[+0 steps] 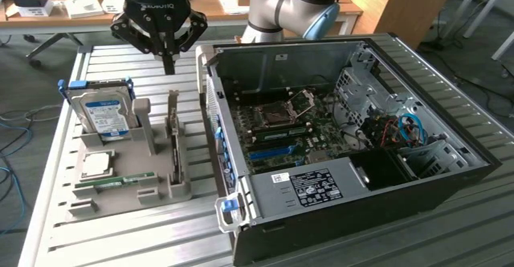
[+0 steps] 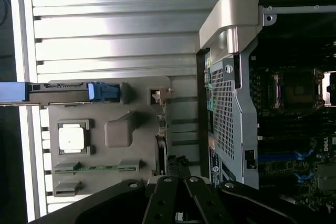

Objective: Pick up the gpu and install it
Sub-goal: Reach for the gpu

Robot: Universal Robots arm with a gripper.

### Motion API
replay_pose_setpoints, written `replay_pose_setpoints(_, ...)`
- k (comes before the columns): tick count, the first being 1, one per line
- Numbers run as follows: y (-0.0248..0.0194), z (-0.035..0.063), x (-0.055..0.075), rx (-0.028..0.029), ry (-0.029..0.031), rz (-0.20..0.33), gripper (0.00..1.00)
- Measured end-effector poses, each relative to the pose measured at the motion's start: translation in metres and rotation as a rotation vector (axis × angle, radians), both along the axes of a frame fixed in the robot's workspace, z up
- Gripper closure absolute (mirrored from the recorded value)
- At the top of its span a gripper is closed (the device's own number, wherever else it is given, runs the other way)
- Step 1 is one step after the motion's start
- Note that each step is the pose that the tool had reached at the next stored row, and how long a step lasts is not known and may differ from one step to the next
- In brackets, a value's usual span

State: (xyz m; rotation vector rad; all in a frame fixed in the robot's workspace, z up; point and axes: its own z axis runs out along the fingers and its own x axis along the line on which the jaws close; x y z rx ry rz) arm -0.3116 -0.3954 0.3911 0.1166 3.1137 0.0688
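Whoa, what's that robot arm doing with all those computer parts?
The robot arm's gripper hangs above the gpu, which stands on its edge in a grey holder beside the open computer case. The gripper holds nothing and is not touching the card. So the gpu has not been picked up or put into the case yet.

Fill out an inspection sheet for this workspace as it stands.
Surface: slatted metal table carrying a grey holder tray and an open computer case.
Job's things: gpu stands edge-on in a tray slot, not gripped.
Clutter: hard drive upright; CPU and RAM stick lying in the tray.
Grippers: gripper shut, empty, above the far end of the gpu.
Cables: blue cables inside the case; loose cables on the floor.
Surroundings: cluttered desk behind the table.
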Motion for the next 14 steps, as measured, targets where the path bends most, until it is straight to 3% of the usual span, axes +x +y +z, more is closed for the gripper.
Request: replay_pose_setpoints(14,-0.0157,0.0000,-0.005,0.0000,0.0000,0.000,0.89)
